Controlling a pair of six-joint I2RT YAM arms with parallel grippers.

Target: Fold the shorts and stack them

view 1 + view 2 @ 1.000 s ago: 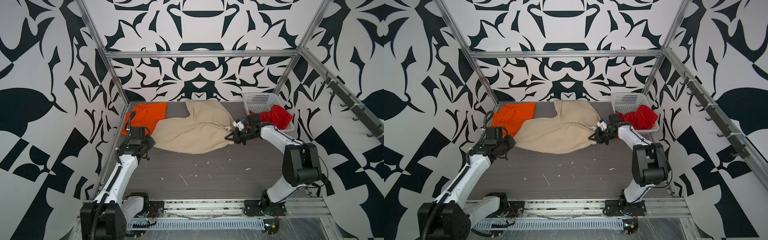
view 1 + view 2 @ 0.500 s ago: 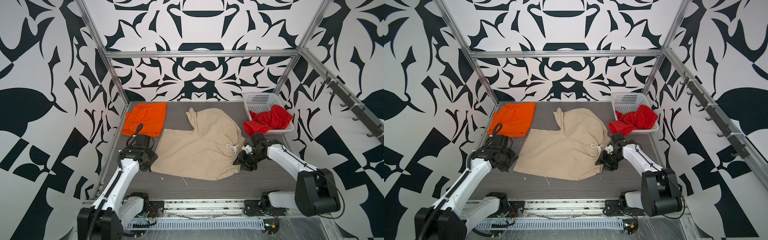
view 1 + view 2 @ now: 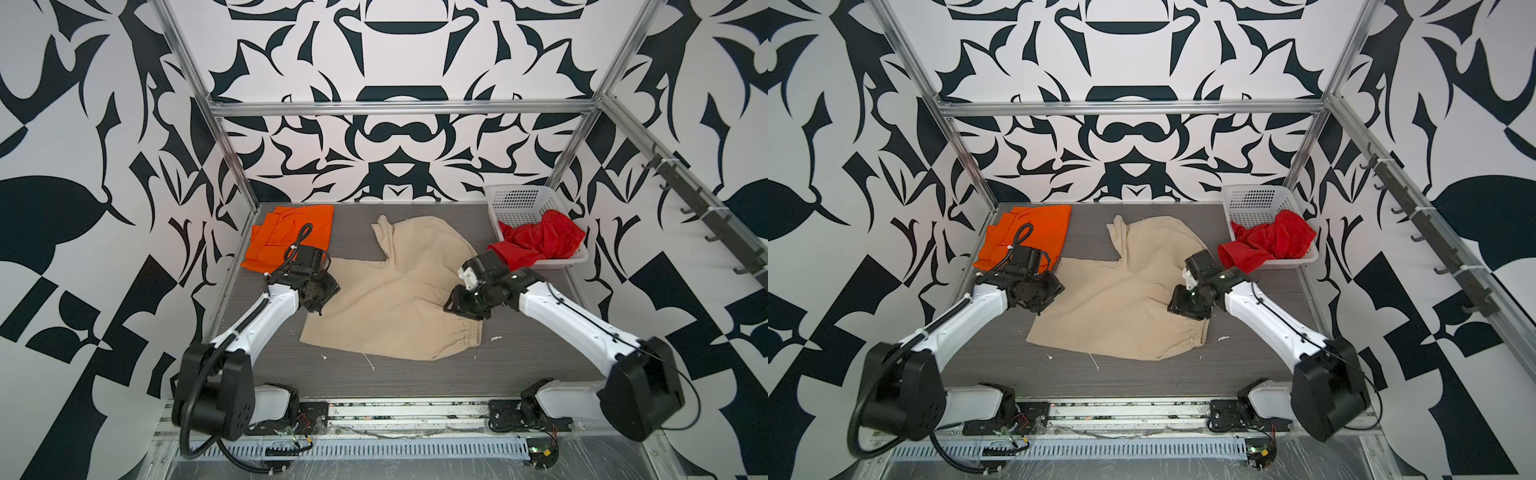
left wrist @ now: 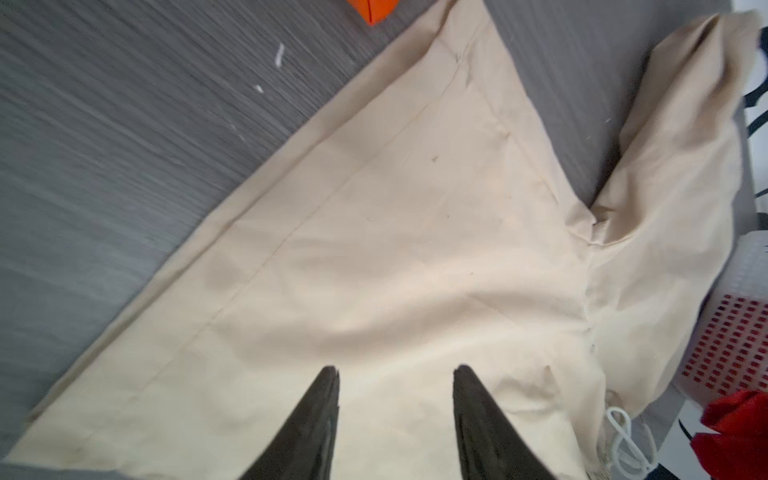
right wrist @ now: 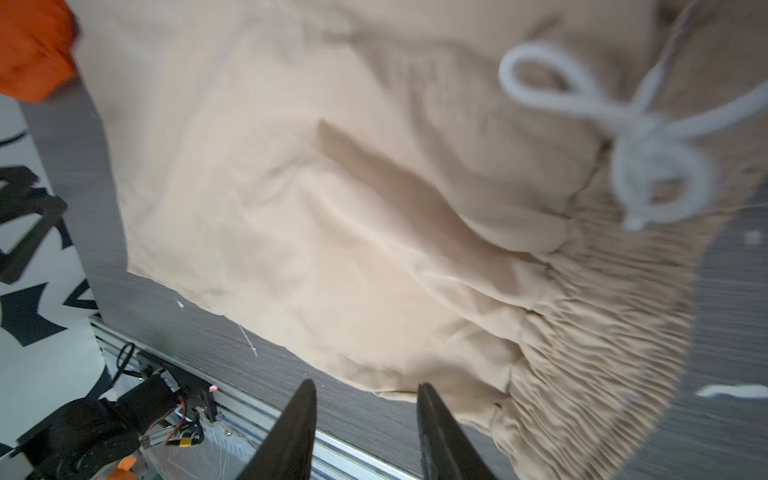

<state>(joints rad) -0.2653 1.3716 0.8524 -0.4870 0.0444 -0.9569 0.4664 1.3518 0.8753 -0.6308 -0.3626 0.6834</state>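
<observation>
Change of state: a second ago the beige shorts (image 3: 395, 307) were bunched at the back of the counter (image 3: 415, 382) and pinched at both sides. They now lie spread over the middle of the counter, drawn toward its front edge. The waistband (image 3: 461, 336) is on the right and one leg points to the back.

The left jaws have let go. They stand parted over the left leg and hold nothing. The right jaws are likewise parted and empty, above the cloth near the waistband and its white drawstring (image 5: 623, 137).

Consequence, as a judgement: the spreading step is not finished and the beige pair is not yet ready for its first fold.

Inventory:
- Shorts: three.
- Orange shorts (image 3: 286, 232): one, folded, far left corner.
- Beige shorts: one, unfolded.
- Red shorts (image 3: 540, 241): one, crumpled, hanging over the basket (image 3: 519, 199) rim.
- Basket: one.
</observation>
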